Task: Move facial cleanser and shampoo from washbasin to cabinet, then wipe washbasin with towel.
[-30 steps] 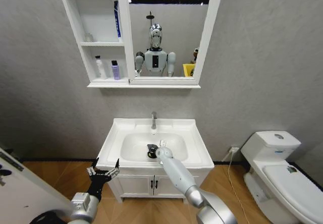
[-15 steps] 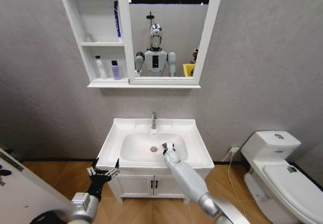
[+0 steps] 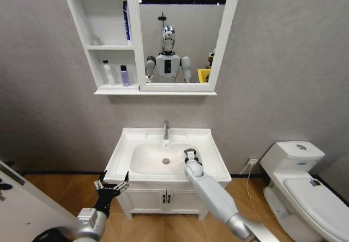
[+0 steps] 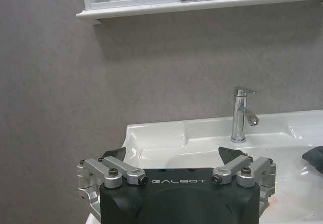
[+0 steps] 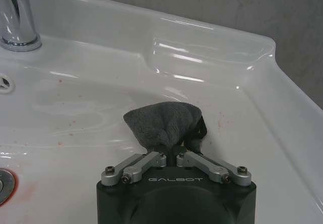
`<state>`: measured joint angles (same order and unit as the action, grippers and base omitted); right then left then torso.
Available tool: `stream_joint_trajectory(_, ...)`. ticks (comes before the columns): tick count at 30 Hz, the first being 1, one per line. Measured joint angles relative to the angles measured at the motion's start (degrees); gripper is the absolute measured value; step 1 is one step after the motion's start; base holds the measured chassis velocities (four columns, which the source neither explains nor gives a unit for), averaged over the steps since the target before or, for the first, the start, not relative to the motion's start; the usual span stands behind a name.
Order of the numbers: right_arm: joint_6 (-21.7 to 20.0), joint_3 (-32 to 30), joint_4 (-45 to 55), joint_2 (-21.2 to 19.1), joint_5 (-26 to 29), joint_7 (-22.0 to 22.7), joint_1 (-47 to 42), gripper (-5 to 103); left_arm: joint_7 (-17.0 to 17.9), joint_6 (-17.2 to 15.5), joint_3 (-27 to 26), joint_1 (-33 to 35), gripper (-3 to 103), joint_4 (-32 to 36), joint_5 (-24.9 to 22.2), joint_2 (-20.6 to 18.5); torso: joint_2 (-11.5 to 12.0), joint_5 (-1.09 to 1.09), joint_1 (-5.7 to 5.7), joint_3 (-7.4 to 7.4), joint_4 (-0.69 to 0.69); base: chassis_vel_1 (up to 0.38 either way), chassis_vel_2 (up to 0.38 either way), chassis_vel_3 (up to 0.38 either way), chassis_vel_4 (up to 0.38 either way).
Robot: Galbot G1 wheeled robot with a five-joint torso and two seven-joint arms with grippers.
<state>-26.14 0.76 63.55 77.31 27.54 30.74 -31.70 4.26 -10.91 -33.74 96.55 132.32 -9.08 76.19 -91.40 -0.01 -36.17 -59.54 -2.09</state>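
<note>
Right wrist view: right gripper point(image 5: 174, 156) shut tight on towel point(image 5: 164, 124), slid from drain point(image 3: 166, 161) toward washbasin point(image 3: 210, 168) right side, wiping under way.

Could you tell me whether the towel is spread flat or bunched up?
Bunched: the towel bulges from the shut right gripper.

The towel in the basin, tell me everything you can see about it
The towel is a small dark grey cloth of soft, fuzzy-looking fabric, bunched into a rounded wad rather than spread flat. The right gripper is shut on it, pinching its near end, and holds it down on the wet white inner slope of the washbasin, at the bowl's right side, to the right of the drain. In the left wrist view a dark corner of it shows at the basin's edge.
</note>
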Motion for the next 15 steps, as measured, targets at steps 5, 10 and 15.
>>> stream_joint_trajectory(5,2.2,-2.2,-7.2,2.7,-0.5,-3.6,2.5,4,0.0,0.0,0.0,0.0,100,0.0,0.0,0.0,0.0,0.00,0.00,0.00,0.00,0.000,0.000,0.000,0.000)
stream_joint_trajectory(10,4.7,-6.6,-18.1,7.8,1.8,-9.9,6.2,4,0.0,0.0,0.0,0.0,100,0.0,0.0,0.0,0.0,0.00,0.00,0.00,-0.02,0.000,0.000,0.000,0.000)
stream_joint_trajectory(15,6.8,-7.7,-23.0,9.5,1.8,-14.6,8.3,4,0.0,0.0,0.0,0.0,100,0.0,0.0,0.0,0.0,-0.01,0.01,0.00,0.00,0.000,0.000,0.000,0.000)
